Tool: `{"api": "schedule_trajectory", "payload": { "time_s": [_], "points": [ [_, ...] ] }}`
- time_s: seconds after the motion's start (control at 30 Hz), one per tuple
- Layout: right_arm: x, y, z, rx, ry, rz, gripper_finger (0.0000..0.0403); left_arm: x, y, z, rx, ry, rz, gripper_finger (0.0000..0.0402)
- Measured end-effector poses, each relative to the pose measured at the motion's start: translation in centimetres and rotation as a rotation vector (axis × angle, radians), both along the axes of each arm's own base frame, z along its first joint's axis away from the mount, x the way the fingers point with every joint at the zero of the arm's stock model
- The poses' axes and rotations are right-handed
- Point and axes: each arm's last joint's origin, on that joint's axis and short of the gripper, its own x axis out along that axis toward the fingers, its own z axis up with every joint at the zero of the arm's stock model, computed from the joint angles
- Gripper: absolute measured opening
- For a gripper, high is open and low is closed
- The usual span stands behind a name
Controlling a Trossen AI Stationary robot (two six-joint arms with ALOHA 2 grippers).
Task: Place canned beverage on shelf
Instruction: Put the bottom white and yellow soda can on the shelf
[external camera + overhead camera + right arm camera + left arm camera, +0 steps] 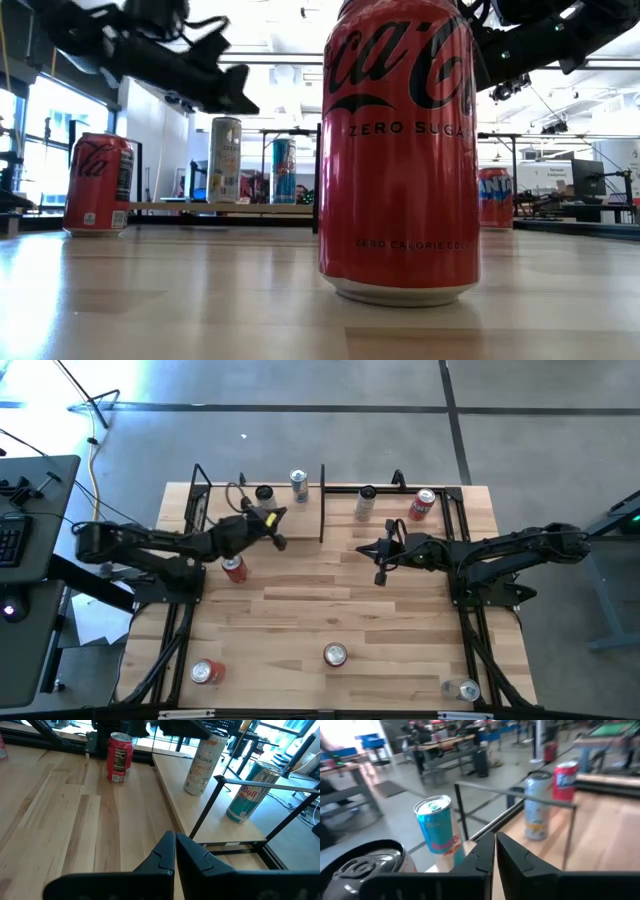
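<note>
So one shelf is seen along the left of the far edge of the slatted tabletop [330, 605] in the high view. The shelf [225, 510] carries a dark-topped can [264, 494] and a blue Red Bull can [299, 485]. A pale Celsius can [366, 503] and a red can [421, 504] stand on the tabletop at the far right.

The left pincer [275, 527] is held over the shelf's front edge, just beside the dark-topped can, with its fingers pressed together and nothing between them. That's confirmed in the left wrist view, where the left pincer's fingers [480, 857] are seen touching, with the dark can top [365, 865] and the Red Bull can [437, 827] close by.

The right pincer [380, 555] is hung over the bare tabletop in front of the cans at the far right, also closed up on nothing, as seen in the right wrist view [175, 851].

Other cans not yet shelved: a red Coca-Cola can [234, 568] is stood upright on the tabletop under the left arm, a Coke Zero Sugar can [335, 654] is stood near the front middle (huge in the low view [398, 150]), another red can [206, 672] is stood at the front left, and a silver can [463, 689] is stood at the front right.
</note>
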Motion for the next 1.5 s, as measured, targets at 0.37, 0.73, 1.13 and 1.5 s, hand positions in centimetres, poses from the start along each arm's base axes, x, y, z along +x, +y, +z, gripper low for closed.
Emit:
{"api": "schedule_trajectory", "payload": {
  "time_s": [0.37, 0.73, 1.13, 1.5],
  "points": [
    [0.0, 0.0, 0.0, 0.000, 0.000, 0.000, 0.0000, 4.6, 1.6, -1.3, 0.011, 0.273, 0.153, 0.0001],
    [0.0, 0.0, 0.0, 0.000, 0.004, 0.000, 0.0000, 4.4, 3.9, -3.6, -0.008, 0.379, 0.314, 0.0000],
    [0.0, 0.0, -0.1, 0.008, 0.011, -0.002, 0.0000, 2.6, 4.4, -3.2, -0.022, 0.456, 0.454, 0.0000],
    [-0.1, 0.0, -0.2, 0.008, 0.016, -0.002, 0.0000, 2.3, 4.9, -1.2, -0.166, 0.240, 0.277, 0.0000]
  ]
}}
